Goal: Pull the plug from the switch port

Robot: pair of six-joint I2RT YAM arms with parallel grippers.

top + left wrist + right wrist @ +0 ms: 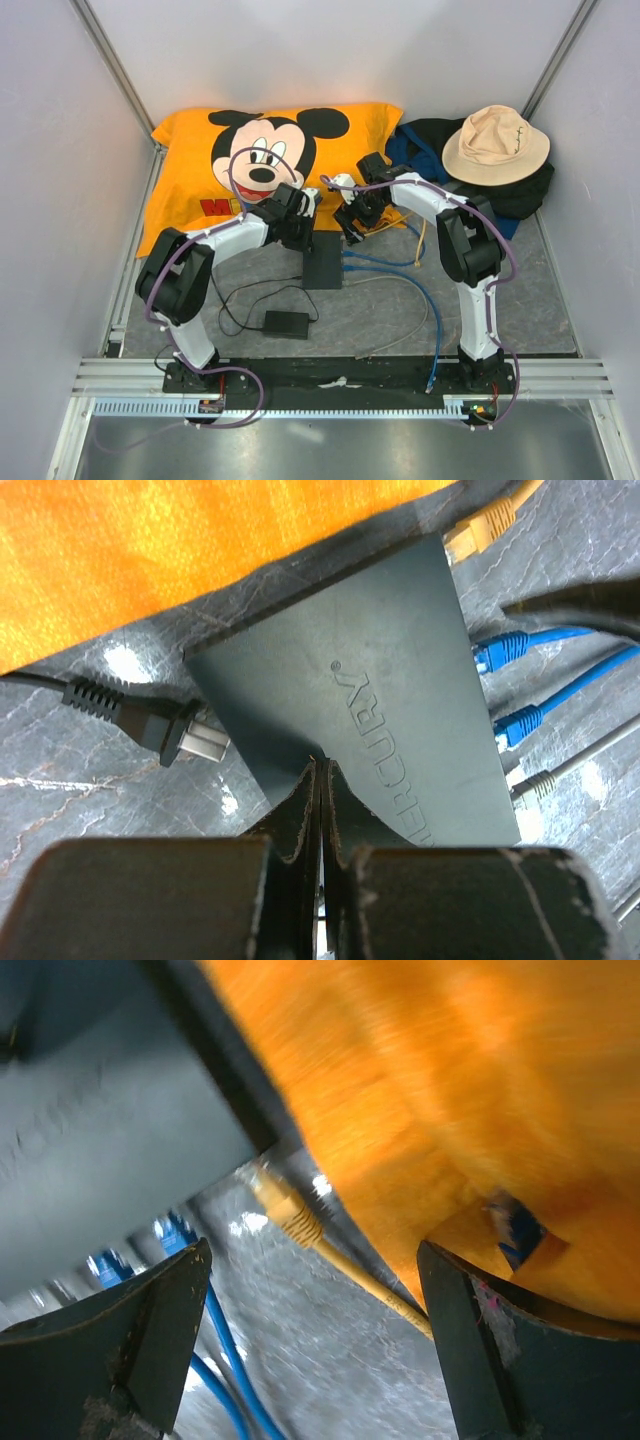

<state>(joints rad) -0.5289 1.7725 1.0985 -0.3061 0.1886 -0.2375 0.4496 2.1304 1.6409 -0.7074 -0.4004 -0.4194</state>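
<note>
The flat black switch (323,264) lies mid-table; its top fills the left wrist view (370,670). The yellow-orange cable's plug (278,1200) sits at the port on the switch's far corner (110,1150); it also shows in the left wrist view (478,528). My right gripper (315,1280) is open, its fingers (170,1310) either side of the yellow cable just behind the plug, not touching it. My left gripper (320,770) is shut and empty, its tips on the switch's top near its edge. In the top view both grippers (303,222) (353,220) hang over the switch's far end.
Two blue plugs (500,650) and a grey-white plug (530,785) sit in neighbouring ports. A black power plug (150,725) enters the opposite side; the power brick (285,323) lies nearer. An orange Mickey cloth (270,150) and a hat (495,145) on dark clothing lie behind.
</note>
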